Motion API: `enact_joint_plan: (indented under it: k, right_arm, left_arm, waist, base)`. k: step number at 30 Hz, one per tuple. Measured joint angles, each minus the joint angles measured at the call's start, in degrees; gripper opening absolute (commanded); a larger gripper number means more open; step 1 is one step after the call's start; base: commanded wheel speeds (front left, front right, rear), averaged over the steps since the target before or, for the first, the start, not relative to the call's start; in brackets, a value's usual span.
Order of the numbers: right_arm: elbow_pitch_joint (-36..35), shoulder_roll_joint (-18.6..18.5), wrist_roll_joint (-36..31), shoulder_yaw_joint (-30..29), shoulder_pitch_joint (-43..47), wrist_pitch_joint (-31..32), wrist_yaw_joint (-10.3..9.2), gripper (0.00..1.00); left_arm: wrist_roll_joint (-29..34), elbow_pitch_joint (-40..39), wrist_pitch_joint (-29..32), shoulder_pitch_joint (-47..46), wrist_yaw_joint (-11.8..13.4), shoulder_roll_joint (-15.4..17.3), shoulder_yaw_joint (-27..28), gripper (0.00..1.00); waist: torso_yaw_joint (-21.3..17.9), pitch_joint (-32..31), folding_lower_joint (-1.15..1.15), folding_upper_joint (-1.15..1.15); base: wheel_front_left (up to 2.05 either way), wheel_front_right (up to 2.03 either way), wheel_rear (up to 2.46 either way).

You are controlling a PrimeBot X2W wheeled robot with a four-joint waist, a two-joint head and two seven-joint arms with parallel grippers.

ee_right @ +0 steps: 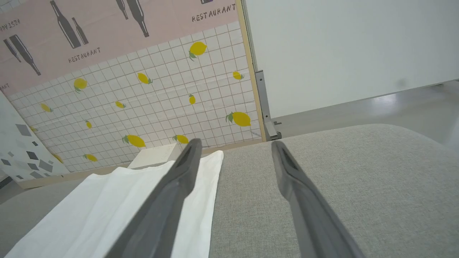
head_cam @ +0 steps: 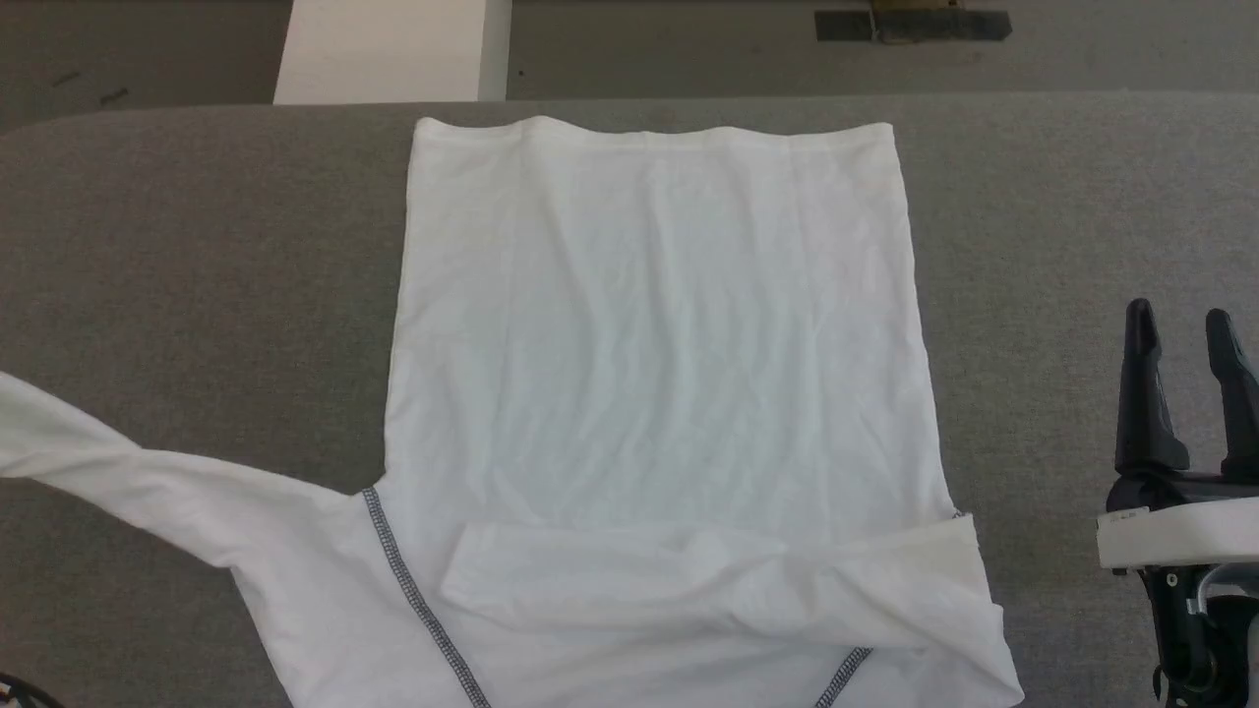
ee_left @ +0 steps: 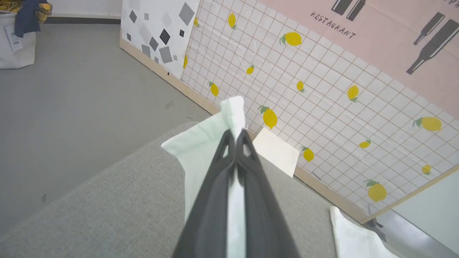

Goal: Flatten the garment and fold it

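The garment (head_cam: 649, 344), a white long-sleeved shirt with dark zigzag seams, lies flat on the grey table (head_cam: 197, 265), hem at the far side. One sleeve is folded across its near part; the other sleeve (head_cam: 118, 472) stretches off the left edge of the head view. In the left wrist view my left gripper (ee_left: 236, 134) is shut on that sleeve's end (ee_left: 233, 107), which pokes up past the fingertips and hangs below them. My right gripper (head_cam: 1180, 324) is open at the right, beside the garment (ee_right: 107, 200), with nothing between its fingers (ee_right: 287, 168).
A rigid white box (head_cam: 389, 49) stands on the floor beyond the table's far edge. Patterned panels (ee_left: 322, 89) with lemons and bottles lean behind it. A white bag (ee_left: 16, 36) of clothes sits far off on the floor. Bare grey table lies left and right of the garment.
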Motion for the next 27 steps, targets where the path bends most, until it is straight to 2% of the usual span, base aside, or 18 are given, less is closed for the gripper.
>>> enact_joint_plan:
  k: [5,9,13,16,18,27]
  right_arm:
    - [-0.6,0.0,0.0,-0.4,1.2,0.8,0.0,1.0]
    - [-0.8,0.0,0.0,0.2,1.3,1.2,0.0,1.0]
    - [-0.8,0.0,0.0,1.2,1.3,1.3,0.0,1.0]
    - [-0.9,0.1,0.0,1.8,1.3,1.3,0.0,1.0]
    - [-1.0,0.0,0.0,2.0,1.3,1.5,0.0,1.0]
    - [-0.3,0.0,0.4,3.4,1.1,0.4,0.0,1.0]
  left_arm:
    - [-2.2,-12.1,2.5,-0.2,-2.1,-3.8,-6.9,0.0]
    - [-1.2,-19.4,5.5,-1.6,-2.7,-7.1,-16.9,0.0]
    - [-0.1,-21.3,8.5,-4.4,-3.1,-11.7,-28.6,0.0]
    - [0.8,-19.9,10.4,-5.0,-3.3,-15.0,-38.6,0.0]
    - [1.2,-17.3,11.2,-5.1,-3.6,-16.0,-45.0,0.0]
    - [1.6,0.0,12.8,-6.0,-4.8,-16.7,-71.3,0.0]
  waist:
    - [1.1,-2.5,0.0,0.0]
    - [2.1,-3.8,0.0,0.0]
    - [2.3,-4.4,0.0,0.0]
    - [1.6,-4.3,0.0,0.0]
    - [1.0,-4.2,0.0,0.0]
    - [-2.8,-2.8,0.0,0.01]
  base:
    - [0.0,0.0,0.0]
    - [0.0,0.0,0.0]
    - [0.0,0.0,0.0]
    - [0.0,0.0,0.0]
    - [0.0,0.0,0.0]
    - [0.0,0.0,0.0]
